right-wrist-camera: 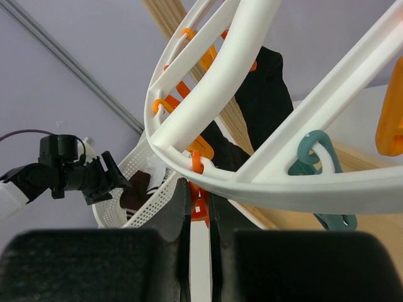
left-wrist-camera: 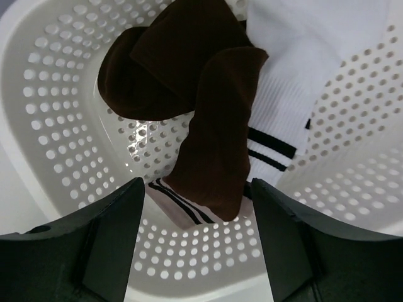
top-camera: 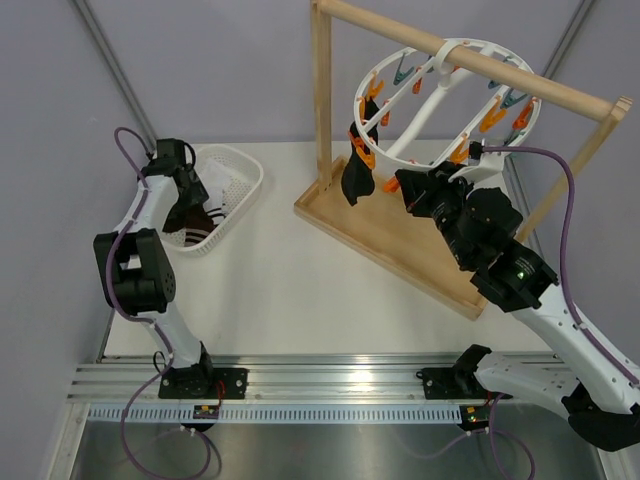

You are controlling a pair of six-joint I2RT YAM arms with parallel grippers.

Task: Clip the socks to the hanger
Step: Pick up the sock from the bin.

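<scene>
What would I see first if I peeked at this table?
Probably the round white hanger with orange and teal clips, hanging on the wooden stand at back right, two black socks dangling from it. Next, the left gripper open over a dark brown sock in the white basket at back left.

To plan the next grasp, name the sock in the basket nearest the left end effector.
The dark brown sock lying on top; its end reaches between the fingers, over the white striped socks.

Socks [left-wrist-camera: 214, 126] in basket [top-camera: 243, 190], left; hanger [top-camera: 395, 155] on stand [top-camera: 321, 90], right; socks [top-camera: 355, 180] hanging from hanger.
</scene>
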